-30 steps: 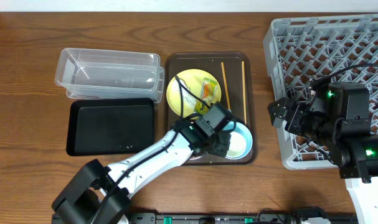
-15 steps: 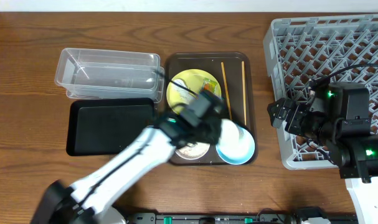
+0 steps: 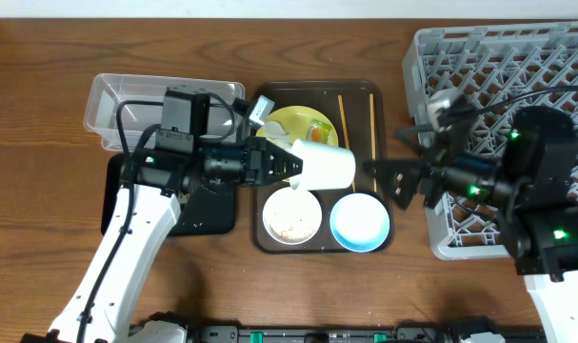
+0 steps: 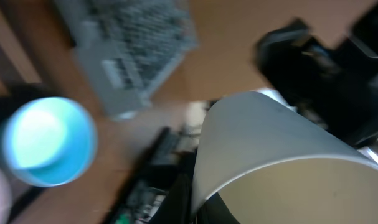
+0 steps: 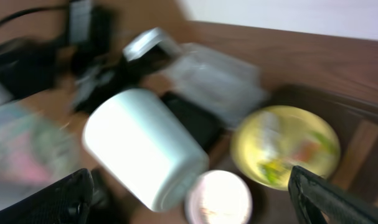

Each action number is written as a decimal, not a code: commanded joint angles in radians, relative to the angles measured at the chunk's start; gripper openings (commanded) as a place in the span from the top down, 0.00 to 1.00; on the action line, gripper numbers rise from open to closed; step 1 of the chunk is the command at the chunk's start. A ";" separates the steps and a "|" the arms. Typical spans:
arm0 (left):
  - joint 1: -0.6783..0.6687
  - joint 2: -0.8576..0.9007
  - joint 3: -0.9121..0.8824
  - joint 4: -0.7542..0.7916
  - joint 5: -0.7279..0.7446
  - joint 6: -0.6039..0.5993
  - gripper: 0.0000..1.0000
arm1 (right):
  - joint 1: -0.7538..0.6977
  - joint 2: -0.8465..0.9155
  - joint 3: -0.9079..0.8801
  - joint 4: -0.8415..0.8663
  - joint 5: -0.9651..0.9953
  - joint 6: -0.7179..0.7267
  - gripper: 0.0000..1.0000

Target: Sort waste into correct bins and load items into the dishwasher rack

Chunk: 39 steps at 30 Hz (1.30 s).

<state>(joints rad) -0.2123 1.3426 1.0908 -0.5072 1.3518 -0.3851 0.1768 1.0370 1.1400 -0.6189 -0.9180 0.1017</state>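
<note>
My left gripper (image 3: 290,164) is shut on the rim of a tall white bowl (image 3: 325,164). It holds the bowl on its side above the dark brown tray (image 3: 384,114); the bowl also shows in the left wrist view (image 4: 269,143) and the right wrist view (image 5: 142,146). Below it lies a round white dish of rice and beige scraps (image 3: 290,215), with a light blue bowl (image 3: 360,221) beside it. The yellow plate (image 3: 287,126) carries the snack wrapper (image 3: 317,131). Two chopsticks (image 3: 371,133) lie on the tray's right side. My right gripper (image 3: 391,178) is open and empty over the tray's right edge.
The clear tub (image 3: 155,107) and the black tray (image 3: 165,200) stand left of the brown tray, under my left arm. The grey dishwasher rack (image 3: 517,67) stands at the right, with my right arm over its front left part. The wrist views are blurred.
My left gripper lifted the white bowl off the tray's front and swung it up and left, uncovering the dish of rice. My right gripper moved left from the rack to the tray's edge.
</note>
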 commanded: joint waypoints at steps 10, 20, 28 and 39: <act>0.006 -0.003 0.014 0.023 0.221 0.034 0.94 | 0.183 0.100 0.016 0.109 -0.133 -0.061 0.22; 0.006 -0.003 0.014 0.042 0.219 0.034 0.94 | 0.209 0.119 0.015 0.107 -0.125 -0.051 0.14; 0.005 -0.003 0.013 0.045 0.219 0.034 0.93 | 0.211 0.124 0.015 0.111 -0.118 -0.051 0.33; 0.005 -0.003 0.013 0.045 0.219 0.034 0.40 | 0.028 0.067 0.016 -0.043 0.082 0.057 0.47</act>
<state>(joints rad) -0.2062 1.3430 1.0908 -0.4637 1.5356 -0.3630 0.2905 1.1389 1.1431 -0.6262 -0.9974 0.0845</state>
